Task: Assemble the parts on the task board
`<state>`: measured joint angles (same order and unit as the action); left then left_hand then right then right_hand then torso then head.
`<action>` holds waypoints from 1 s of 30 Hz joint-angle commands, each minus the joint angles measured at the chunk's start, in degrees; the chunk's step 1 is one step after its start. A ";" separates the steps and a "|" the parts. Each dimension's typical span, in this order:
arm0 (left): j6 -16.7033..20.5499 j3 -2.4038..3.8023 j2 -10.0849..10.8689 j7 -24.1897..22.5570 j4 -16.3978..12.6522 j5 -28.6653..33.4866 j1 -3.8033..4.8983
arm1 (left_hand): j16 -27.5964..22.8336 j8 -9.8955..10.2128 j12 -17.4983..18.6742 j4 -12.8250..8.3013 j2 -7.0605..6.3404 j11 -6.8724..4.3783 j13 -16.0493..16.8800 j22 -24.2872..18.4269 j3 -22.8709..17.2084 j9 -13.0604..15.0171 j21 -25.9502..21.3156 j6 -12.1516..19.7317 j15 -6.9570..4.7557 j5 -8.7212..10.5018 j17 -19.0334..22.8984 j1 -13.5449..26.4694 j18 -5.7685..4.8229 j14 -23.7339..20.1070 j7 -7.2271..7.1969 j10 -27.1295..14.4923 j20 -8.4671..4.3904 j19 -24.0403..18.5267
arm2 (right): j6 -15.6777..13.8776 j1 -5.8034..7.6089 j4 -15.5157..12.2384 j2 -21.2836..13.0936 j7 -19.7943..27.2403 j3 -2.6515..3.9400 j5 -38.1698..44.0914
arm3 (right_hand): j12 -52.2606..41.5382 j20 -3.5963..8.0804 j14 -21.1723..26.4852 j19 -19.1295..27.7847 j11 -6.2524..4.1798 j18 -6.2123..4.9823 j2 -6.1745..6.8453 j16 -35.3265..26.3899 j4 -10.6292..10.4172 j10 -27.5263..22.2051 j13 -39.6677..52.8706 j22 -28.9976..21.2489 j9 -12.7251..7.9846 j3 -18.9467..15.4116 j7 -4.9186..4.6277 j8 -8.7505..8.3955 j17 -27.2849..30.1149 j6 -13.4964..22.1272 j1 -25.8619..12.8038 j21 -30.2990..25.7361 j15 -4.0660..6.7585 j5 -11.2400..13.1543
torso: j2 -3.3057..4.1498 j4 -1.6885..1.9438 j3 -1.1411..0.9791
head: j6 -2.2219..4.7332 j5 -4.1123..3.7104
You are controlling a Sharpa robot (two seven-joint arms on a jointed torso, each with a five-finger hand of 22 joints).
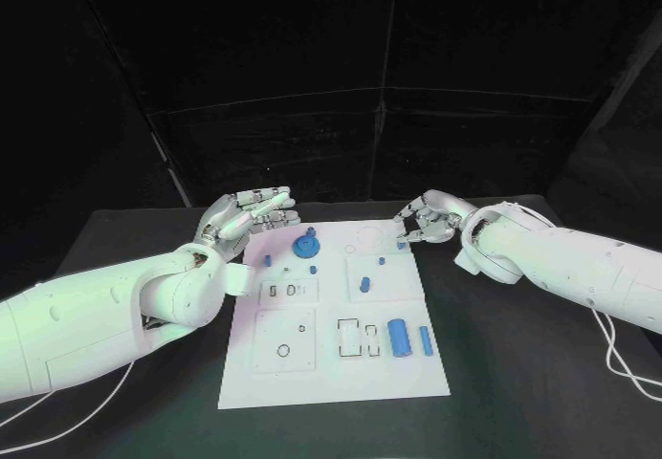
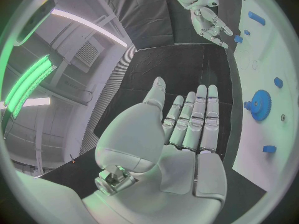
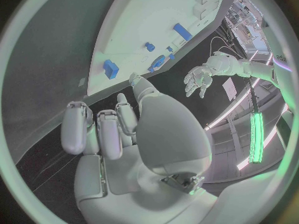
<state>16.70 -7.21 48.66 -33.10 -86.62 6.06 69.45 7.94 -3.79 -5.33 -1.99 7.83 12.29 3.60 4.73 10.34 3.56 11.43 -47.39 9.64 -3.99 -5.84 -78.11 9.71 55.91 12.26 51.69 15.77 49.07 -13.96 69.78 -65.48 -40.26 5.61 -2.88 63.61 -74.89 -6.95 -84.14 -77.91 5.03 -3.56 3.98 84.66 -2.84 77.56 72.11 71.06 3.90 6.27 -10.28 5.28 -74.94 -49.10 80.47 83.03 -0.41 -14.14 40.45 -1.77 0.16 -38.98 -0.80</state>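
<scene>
The left hand was found at the ten o'clock corner of the task board, fingers straight and apart, holding nothing and raised over the black counter just beside the board's edge. On the board, taken from left to right, a blue gear stood at about eleven o'clock with a small blue block just to its nine o'clock side and a small blue piece just below it toward six o'clock. A blue oblong part stood near the centre. A thick blue cylinder and a slimmer blue bar lay side by side at about four o'clock, beside outlined recesses. A further small blue part sat at one o'clock, close under the right hand. That hand hovered at the one o'clock corner with fingers curled inward; whether it touched or gripped the part could not be told, and in its own wrist view it appeared to hold nothing. In judgement the assembly was at an early stage: the gear looked seated and the oblong part stood upright in its plate, while the cylinder and bar lay loose and several recesses at seven and five o'clock stood unfilled. No brand, label or legible writing was found on the board or parts.
</scene>
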 commanded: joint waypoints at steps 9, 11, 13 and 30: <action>-0.50 0.05 -0.13 -0.65 0.13 -0.31 0.01 | -0.20 0.25 0.12 -0.30 0.43 -0.07 -0.02 -0.06 -0.12 -0.03 -0.39 0.28 0.16 0.21 0.06 0.16 0.62 -0.14 2.59 -0.16 0.09 0.10 | 1.91 -1.14 0.79 0.06 -0.91 0.02 3.21 | 0.34 -0.08 -3.00 0.25 0.17 -0.50 0.44 -0.07 -0.13 -0.51 -0.06 -0.04 -0.02 -0.63 -0.10 -0.27 -1.58 0.44 -0.53 -0.22 -0.36 0.38 | 0.02 0.00 -0.09 | -0.36 -0.01; -0.50 0.05 -0.17 -0.64 0.21 -0.31 -0.02 | -0.20 0.25 0.12 -0.30 0.43 -0.07 -0.02 -0.06 -0.12 -0.03 -0.39 0.28 0.16 0.21 0.06 0.16 0.62 -0.14 2.59 -0.16 0.09 0.10 | 1.57 -1.33 1.02 0.17 -0.88 0.02 3.45 | 0.33 -0.09 -3.01 0.21 0.17 -0.49 0.37 -0.05 -0.12 -0.50 -0.04 0.01 0.00 -0.62 -0.09 -0.23 -1.64 0.38 -0.49 -0.21 -0.37 0.35 | 0.01 -0.08 -0.15 | -0.33 0.04; -0.49 0.05 -0.19 -0.64 0.25 -0.31 -0.04 | -0.20 0.25 0.12 -0.30 0.43 -0.07 -0.02 -0.06 -0.12 -0.03 -0.39 0.28 0.16 0.21 0.06 0.16 0.62 -0.14 2.59 -0.16 0.09 0.10 | 1.42 -1.40 1.16 0.25 -0.87 0.02 3.54 | 0.32 -0.09 -3.01 0.21 0.17 -0.49 0.36 -0.05 -0.12 -0.50 -0.04 0.01 0.00 -0.62 -0.09 -0.23 -1.65 0.38 -0.49 -0.21 -0.37 0.35 | -0.02 -0.10 -0.10 | -0.33 0.02; -0.33 0.05 -0.38 -0.52 0.49 -0.31 -0.11 | -0.21 0.24 0.12 -0.35 0.44 -0.08 -0.02 -0.08 -0.13 -0.03 -0.43 0.30 0.15 0.20 0.06 0.14 0.63 -0.14 2.59 -0.14 0.09 0.10 | 0.45 -1.73 2.33 1.32 -1.64 0.02 3.71 | -0.19 0.02 -3.15 -0.12 -0.13 -0.44 -2.51 0.08 -0.35 -0.10 0.51 0.28 0.38 -0.12 0.25 1.34 -2.15 -2.12 -0.31 -0.15 -0.16 2.79 | -0.04 0.06 -0.05 | -0.45 -0.31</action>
<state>16.73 -7.21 48.36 -33.13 -86.10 6.06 69.28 7.94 -3.79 -5.33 -1.99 7.83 12.29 3.60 4.75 10.34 3.56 11.12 -47.39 9.64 -3.99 -5.85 -78.11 9.71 55.91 12.27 51.70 15.77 49.07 -12.98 67.96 -63.19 -38.99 4.22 -2.88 66.94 -74.89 -6.95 -84.15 -77.92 5.21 -3.56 1.92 84.66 -3.01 77.38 72.58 71.28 4.23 6.03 -9.96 6.44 -74.93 -50.89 80.22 83.03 -0.41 -11.54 40.43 -1.74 0.10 -39.41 -1.13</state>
